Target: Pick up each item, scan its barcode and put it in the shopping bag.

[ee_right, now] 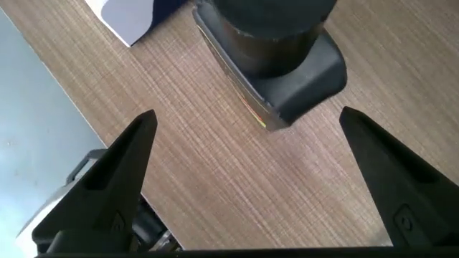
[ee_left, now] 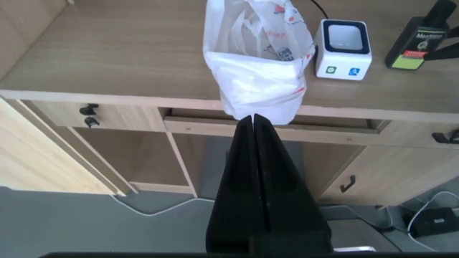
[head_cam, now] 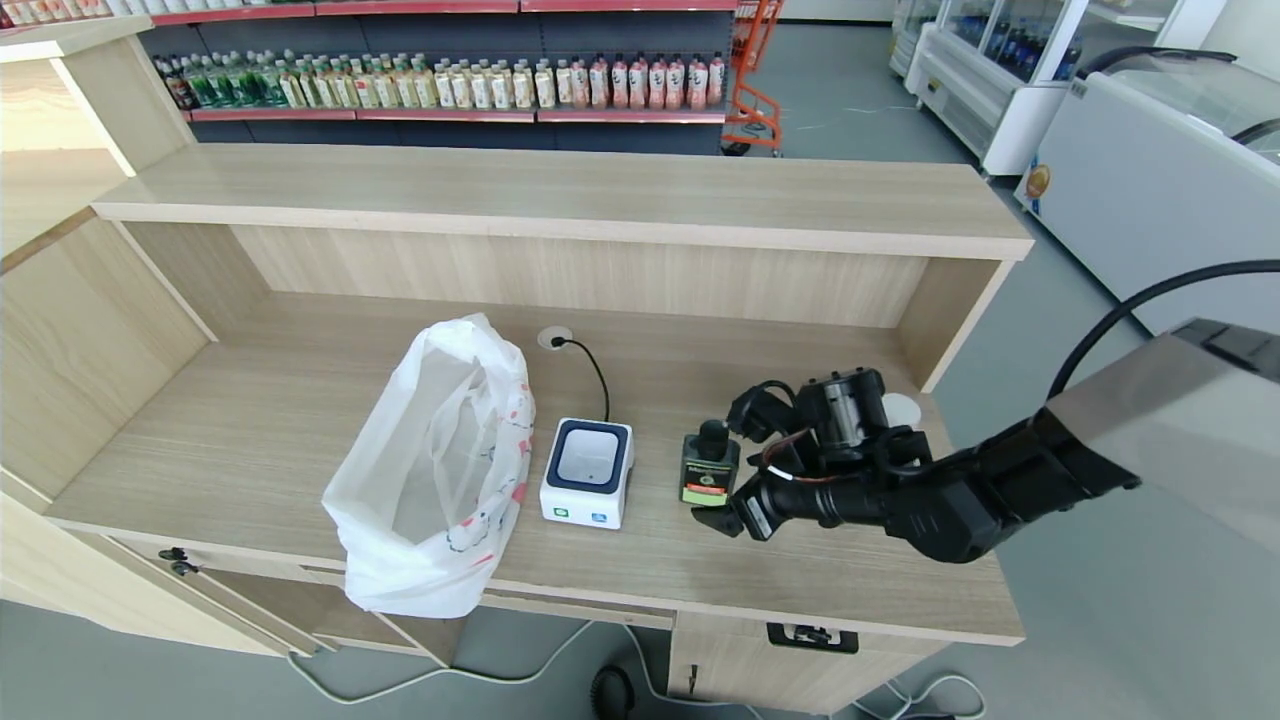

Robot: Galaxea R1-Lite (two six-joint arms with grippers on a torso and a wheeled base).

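A small dark bottle (head_cam: 710, 467) with a black cap and a green-and-orange label stands upright on the wooden counter (head_cam: 270, 420), right of the white barcode scanner (head_cam: 588, 472). My right gripper (head_cam: 722, 470) is open just short of the bottle, a little above the counter, not touching. From the right wrist the bottle (ee_right: 276, 54) sits just ahead of the spread fingers (ee_right: 115, 179). The white shopping bag (head_cam: 440, 470) stands open left of the scanner. My left gripper (ee_left: 254, 123) is shut, held up in front of the counter.
The scanner's black cable (head_cam: 592, 365) runs back to a grommet in the counter. A white round lid-like object (head_cam: 903, 408) lies behind my right arm. A raised ledge (head_cam: 560, 200) walls the back, side panels close both ends. Drawers and cupboard doors (ee_left: 93, 118) sit below the front edge.
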